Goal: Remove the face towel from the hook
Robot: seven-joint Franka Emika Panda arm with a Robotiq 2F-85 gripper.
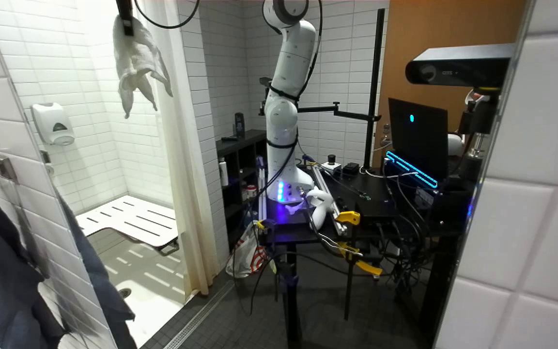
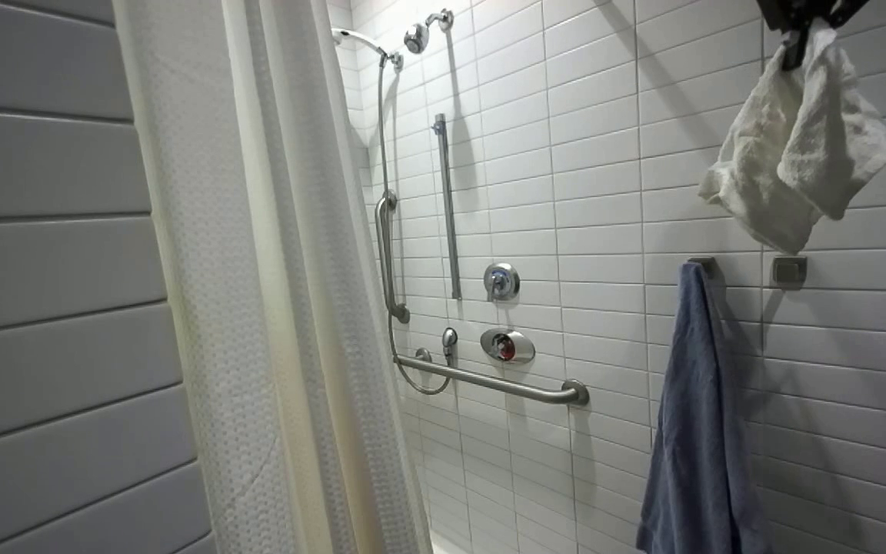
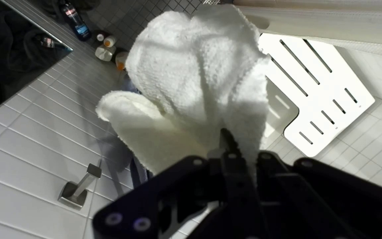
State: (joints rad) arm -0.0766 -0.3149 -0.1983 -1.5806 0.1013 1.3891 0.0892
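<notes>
The white face towel hangs bunched from my gripper in both exterior views and fills the middle of the wrist view. My gripper is shut on the towel's upper part; it shows at the top of both exterior views and at the bottom of the wrist view. One finger lies in front of the cloth; the other fingertip is hidden by it. A square metal hook on the tiled wall is bare; it also shows in the wrist view. The towel hangs above and apart from it.
A blue towel hangs from a neighbouring hook. A white slotted shower seat lies below. A shower curtain, a grab bar and a soap dispenser are around. Bottles stand near a mirror edge.
</notes>
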